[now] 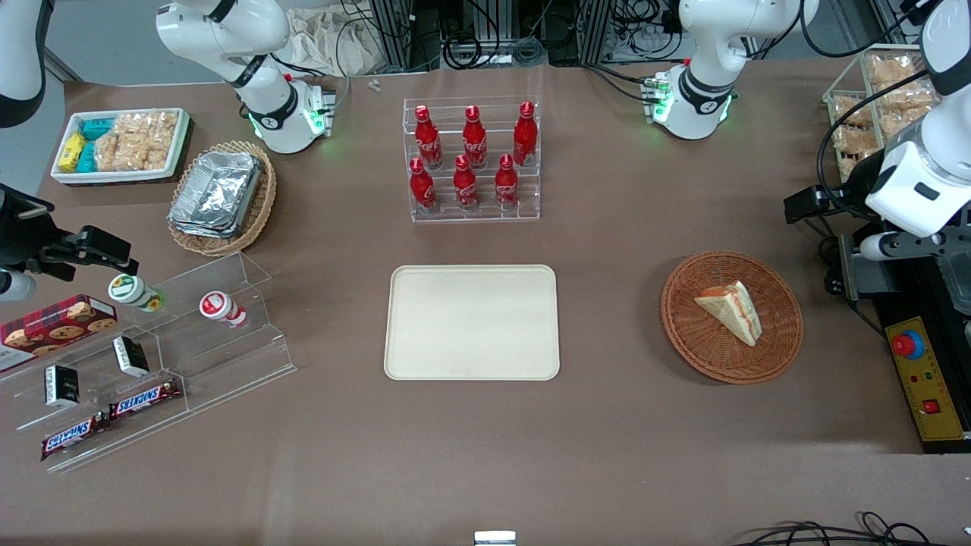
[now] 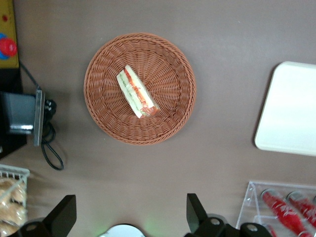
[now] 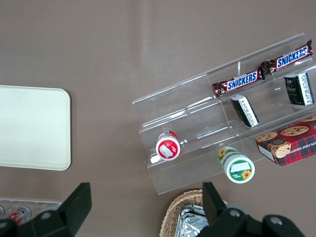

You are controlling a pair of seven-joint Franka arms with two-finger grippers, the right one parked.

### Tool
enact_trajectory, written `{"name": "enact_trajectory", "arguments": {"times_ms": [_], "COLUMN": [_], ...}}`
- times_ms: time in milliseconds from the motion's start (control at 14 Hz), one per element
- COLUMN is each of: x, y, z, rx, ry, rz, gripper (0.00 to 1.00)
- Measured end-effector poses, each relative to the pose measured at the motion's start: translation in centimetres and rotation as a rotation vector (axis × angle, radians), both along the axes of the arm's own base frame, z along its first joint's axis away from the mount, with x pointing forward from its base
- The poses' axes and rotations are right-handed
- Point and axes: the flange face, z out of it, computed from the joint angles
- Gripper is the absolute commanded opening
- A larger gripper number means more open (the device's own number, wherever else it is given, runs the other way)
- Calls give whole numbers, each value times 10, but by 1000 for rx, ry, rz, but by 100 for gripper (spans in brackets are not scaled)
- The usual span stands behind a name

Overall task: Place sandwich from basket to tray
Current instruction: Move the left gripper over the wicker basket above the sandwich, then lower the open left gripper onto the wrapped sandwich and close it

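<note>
The sandwich [image 1: 730, 309] [image 2: 137, 92], a white bread wedge with red and green filling, lies in the round reddish-brown basket [image 1: 686, 349] [image 2: 106, 123]. The cream tray [image 1: 472, 322] [image 2: 291, 113] sits bare at the table's middle, a gap of tablecloth between it and the basket. My gripper [image 2: 129, 205] hangs open high over bare tablecloth, near the working arm's end and farther from the front camera than the basket. Nothing is between its fingers [image 2: 193, 207].
A clear rack of red bottles [image 1: 474, 159] [image 2: 286, 207] stands farther from the front camera than the tray. A yellow control box with a red button [image 1: 922, 379] and a wire basket of snacks [image 1: 872, 98] sit at the working arm's end. A tan basket of foil containers [image 1: 220, 197] lies toward the parked arm's end.
</note>
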Motion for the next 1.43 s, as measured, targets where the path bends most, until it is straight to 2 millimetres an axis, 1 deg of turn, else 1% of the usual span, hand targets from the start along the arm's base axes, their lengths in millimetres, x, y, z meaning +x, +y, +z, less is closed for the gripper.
{"name": "enact_trajectory", "arguments": {"times_ms": [143,286,643,786,1000,1214,1429], "x": [3,5,10,12,15,12,7], "y": [0,0,1,3,4,5,5], "z": [-4,-12,-44,-65,-102,-139,-171], "rx": [13,29,44,54,57,55,51], "ry": [2,18,13,-2,-33,-54,-73], "rz": [121,241,371,423,505,549,561], "gripper": [100,100,100,100,100,100,100]}}
